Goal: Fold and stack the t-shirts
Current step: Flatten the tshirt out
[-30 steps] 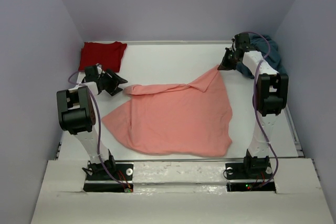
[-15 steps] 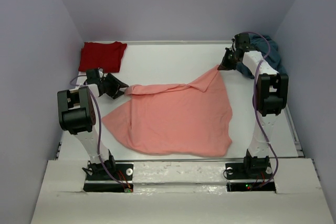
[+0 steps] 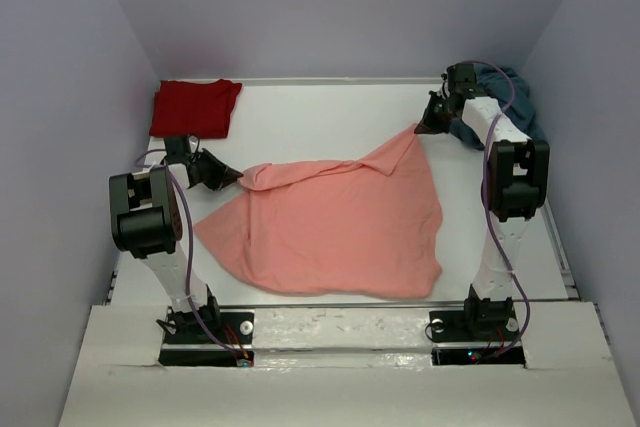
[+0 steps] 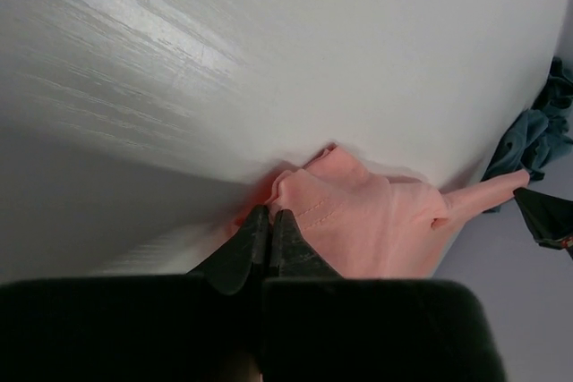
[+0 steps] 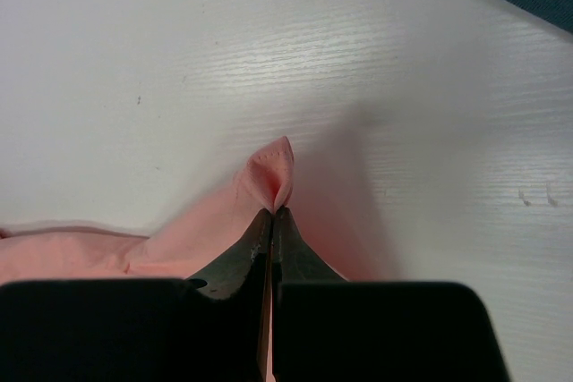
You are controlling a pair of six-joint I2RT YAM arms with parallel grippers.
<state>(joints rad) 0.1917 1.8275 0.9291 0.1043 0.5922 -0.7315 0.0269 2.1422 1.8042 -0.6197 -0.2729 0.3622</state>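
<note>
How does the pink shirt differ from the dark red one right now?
The pink shirt lies spread and wrinkled across the table; the dark red shirt sits compact, apparently folded, in the far left corner. The pink shirt is pinched at two points by the left fingers and right fingers; the dark red shirt is untouched. Both are plain cloth.

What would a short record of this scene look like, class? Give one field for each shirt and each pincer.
salmon-pink shirt: spread loosely and unfolded on the middle of the table
dark red shirt: neat flat rectangle, far left corner
teal-blue shirt: crumpled heap, far right corner
left pincer: shut on a far left corner of the salmon-pink shirt
right pincer: shut on its far right tip
stack: not yet begun; the three shirts lie apart
</note>
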